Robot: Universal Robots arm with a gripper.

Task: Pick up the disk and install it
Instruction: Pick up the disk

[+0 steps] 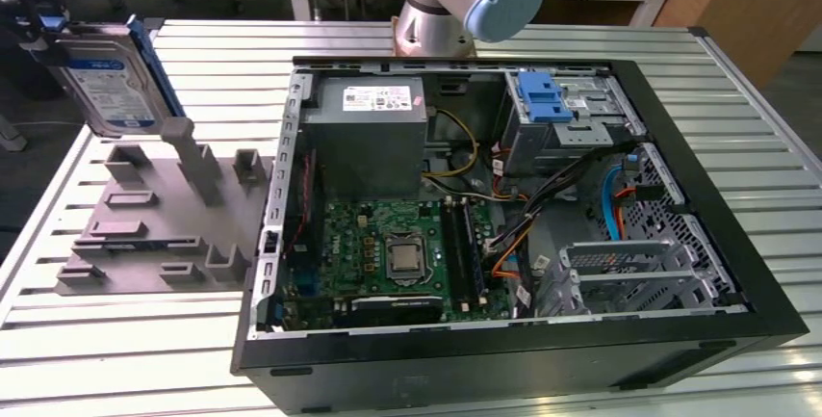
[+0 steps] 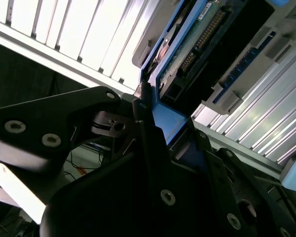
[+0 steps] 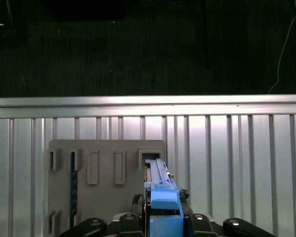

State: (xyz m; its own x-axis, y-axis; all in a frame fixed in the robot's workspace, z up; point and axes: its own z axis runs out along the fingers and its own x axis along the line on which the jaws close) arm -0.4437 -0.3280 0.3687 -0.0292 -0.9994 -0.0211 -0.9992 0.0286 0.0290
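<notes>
The gripper (image 3: 164, 219) is closed tight on the blue frame edge of the disk (image 1: 110, 75). The disk hangs upright above the grey stand (image 1: 154, 215), at ten o'clock from the case (image 1: 514, 359) in the exterior view. The hold looks narrow — a quick swing could pivot or slip the disk — and the stand's posts could snag it.

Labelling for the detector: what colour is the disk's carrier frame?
Blue carrier frame, best in the first wrist view.

Claw (image 2: 160, 121) clamped on disk (image 2: 197, 49) blue frame; slatted table (image 2: 64, 34) behind.
</notes>
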